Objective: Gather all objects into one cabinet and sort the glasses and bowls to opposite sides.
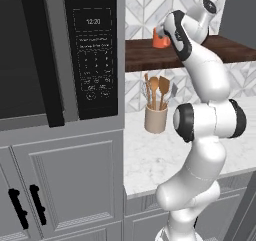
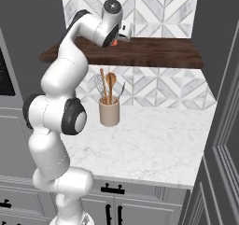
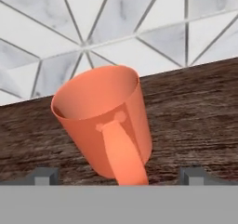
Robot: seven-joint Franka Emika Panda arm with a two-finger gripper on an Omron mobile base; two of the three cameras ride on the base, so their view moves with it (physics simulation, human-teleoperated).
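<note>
**Tool wide open at orange mug on wooden shelf**

Arm is raised w/ its hand up at the dark brown wooden shelf, which runs along the patterned tile wall above the worktop.

Orange mug stands upright on that shelf, seen close in hand view: open mouth up, handle facing the camera. Hand view is rolled, so mug looks tilted. In left base view the mug sits near the shelf's left end, partly behind the arm's wrist. In right base view just a sliver of orange shows under the hand.

Tool: 2 dark finger tips sit far apart at the bottom of hand view, 1 each side of the mug's handle, w/ the mug between them. Jaws fully spread, gripping nothing; can't tell if either tip touches the mug. In right base view the tool is just beside the mug.

Below the shelf, a beige utensil holder w/ wooden spoons stands on the white marble worktop near the wall. Left of the shelf in left base view: a black microwave w/ keypad, set above grey doors w/ black handles.
</note>
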